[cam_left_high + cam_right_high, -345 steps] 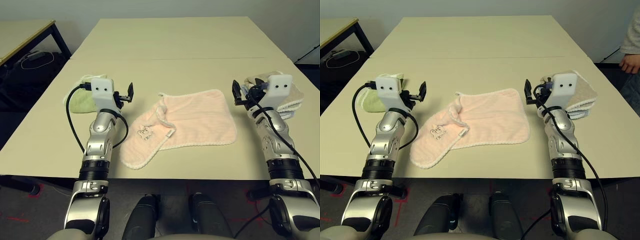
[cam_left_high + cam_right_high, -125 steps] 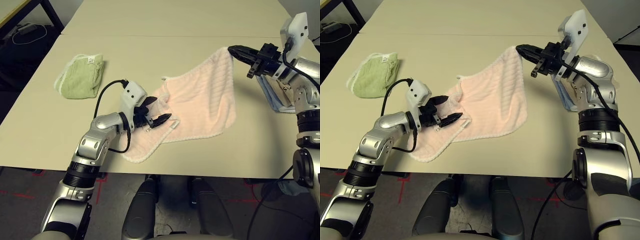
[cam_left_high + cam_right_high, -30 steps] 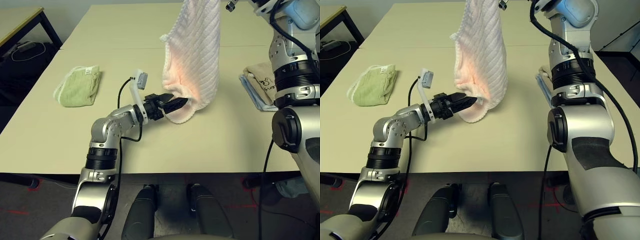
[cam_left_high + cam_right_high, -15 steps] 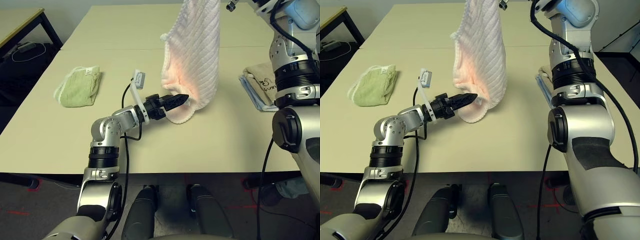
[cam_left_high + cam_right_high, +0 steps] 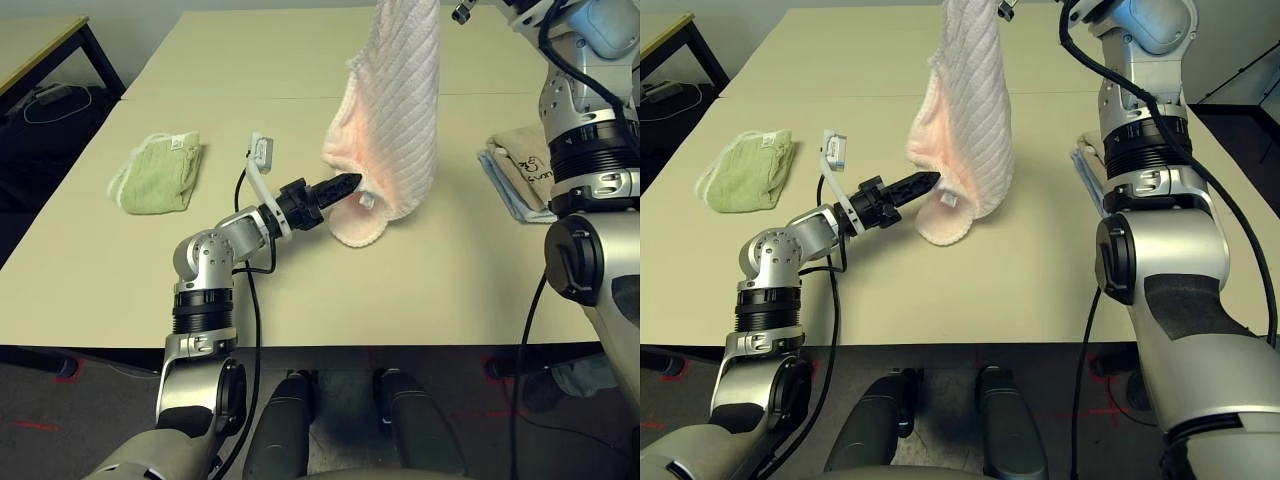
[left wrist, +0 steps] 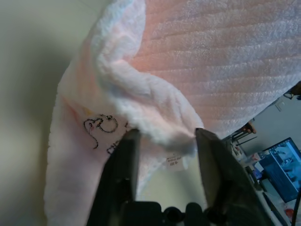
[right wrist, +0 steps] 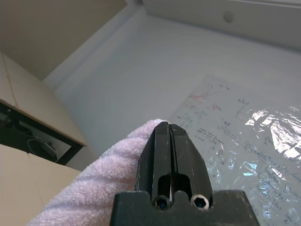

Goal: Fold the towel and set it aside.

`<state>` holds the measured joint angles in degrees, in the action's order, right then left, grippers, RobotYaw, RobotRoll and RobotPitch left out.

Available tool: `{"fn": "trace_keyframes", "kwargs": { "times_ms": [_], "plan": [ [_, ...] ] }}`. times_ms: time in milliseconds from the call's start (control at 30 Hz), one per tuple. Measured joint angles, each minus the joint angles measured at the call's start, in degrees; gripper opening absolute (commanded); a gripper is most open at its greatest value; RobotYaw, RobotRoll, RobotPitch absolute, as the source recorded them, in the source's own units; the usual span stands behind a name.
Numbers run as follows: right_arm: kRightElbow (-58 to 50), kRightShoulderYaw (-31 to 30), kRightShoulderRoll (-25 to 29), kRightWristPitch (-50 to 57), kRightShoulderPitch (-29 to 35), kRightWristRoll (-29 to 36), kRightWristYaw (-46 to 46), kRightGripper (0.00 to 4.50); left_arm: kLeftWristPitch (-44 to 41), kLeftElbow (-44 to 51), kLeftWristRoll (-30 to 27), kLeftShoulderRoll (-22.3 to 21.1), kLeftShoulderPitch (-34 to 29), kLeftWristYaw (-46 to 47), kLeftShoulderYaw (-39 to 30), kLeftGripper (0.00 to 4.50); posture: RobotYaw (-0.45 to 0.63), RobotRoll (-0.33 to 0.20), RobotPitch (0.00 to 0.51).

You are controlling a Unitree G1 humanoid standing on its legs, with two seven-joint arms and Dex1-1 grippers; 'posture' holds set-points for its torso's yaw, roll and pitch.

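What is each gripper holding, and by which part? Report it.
The right gripper is shut on the pink towel, pinching its top edge so it hangs above the table. The left gripper is open, its fingers either side of a lower fold.

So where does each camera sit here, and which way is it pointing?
Left and right eye views: on the head, looking down over the table; both arms show, the pink towel hanging between them.
Left wrist view: along the open left pincer, at the towel's lower fold.
Right wrist view: along the shut right pincer, up toward a wall.
All views share the towel.
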<state>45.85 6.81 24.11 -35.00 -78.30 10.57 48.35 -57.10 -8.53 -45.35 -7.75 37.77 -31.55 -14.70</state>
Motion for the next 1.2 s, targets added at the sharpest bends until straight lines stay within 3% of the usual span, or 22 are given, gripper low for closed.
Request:
{"fn": "trace_keyframes", "kwargs": {
  "times_ms": [100,667,767,1100,1200],
  "plan": [
    [0.01,0.0,0.05,-0.01,0.0,-0.04,0.0,0.0,-0.2,-0.22,-0.86,0.11,0.02,0.58,-0.28,0.02,0.03,0.0,0.084],
    [0.01,0.0,0.31,-0.02,0.0,-0.45,-0.03,0.0,-3.83,-1.29,-8.69,2.35,1.54,5.95,-5.01,0.02,0.02,0.0,0.087],
    [0.01,0.0,0.31,-0.02,0.0,-0.48,-0.03,0.0,-3.88,-1.29,-8.76,2.39,1.54,6.05,-4.65,0.68,0.02,0.0,0.086],
    [0.01,-0.01,0.37,-0.02,0.13,-0.54,-0.03,0.0,-3.86,-1.3,-8.73,2.42,1.54,5.98,-2.11,4.49,0.01,0.0,0.086],
    [0.01,0.0,0.59,-0.02,0.27,-0.55,-0.03,0.0,-3.68,-1.51,-8.72,2.6,1.56,5.94,-1.82,4.49,0.01,0.0,0.084]
  ]
}}
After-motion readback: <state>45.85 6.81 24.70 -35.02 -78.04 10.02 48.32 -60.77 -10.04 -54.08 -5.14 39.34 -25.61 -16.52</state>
